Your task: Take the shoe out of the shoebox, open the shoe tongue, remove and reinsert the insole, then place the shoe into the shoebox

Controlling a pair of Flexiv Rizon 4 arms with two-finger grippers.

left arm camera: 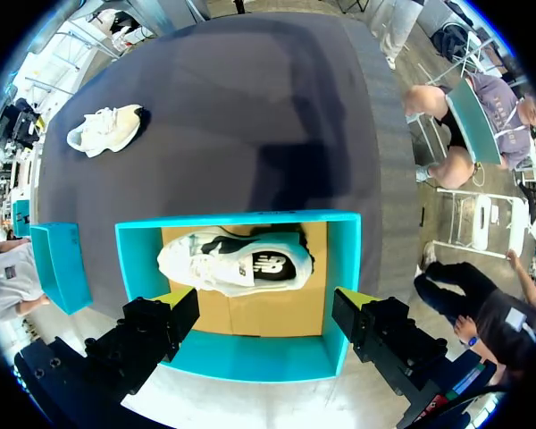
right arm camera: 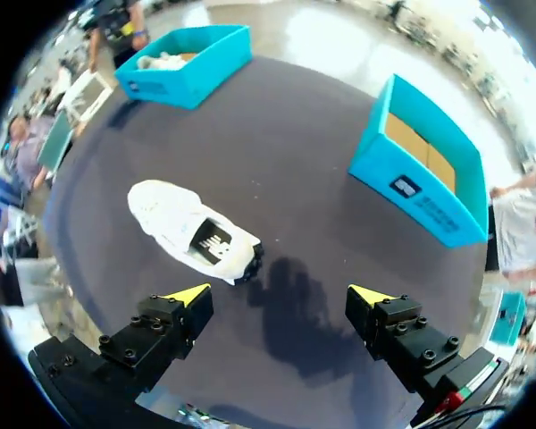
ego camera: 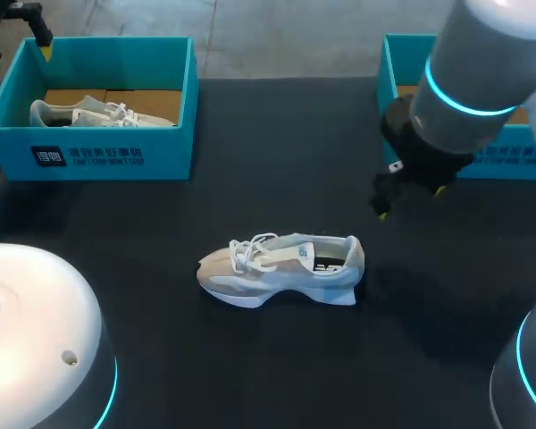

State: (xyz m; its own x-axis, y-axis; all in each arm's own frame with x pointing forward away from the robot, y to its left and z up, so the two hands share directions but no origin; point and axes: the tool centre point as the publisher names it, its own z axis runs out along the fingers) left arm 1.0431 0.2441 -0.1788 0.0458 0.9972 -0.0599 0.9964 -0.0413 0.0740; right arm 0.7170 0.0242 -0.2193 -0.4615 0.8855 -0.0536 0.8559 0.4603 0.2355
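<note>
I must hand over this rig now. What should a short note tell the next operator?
Left gripper: open, empty, over the left shoebox, which holds a second shoe.
Right gripper: open, empty, above the table, between the loose shoe and the right shoebox.
Right shoebox: looks empty.
Done: the loose shoe is out, on the table's middle.
Cannot tell: tongue and insole state.
Left: probably tongue and insole work, then put the shoe back into the box.

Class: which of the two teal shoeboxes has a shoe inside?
The left shoebox, by the left gripper, holds a white shoe; the right shoebox shows only bare cardboard.
</note>
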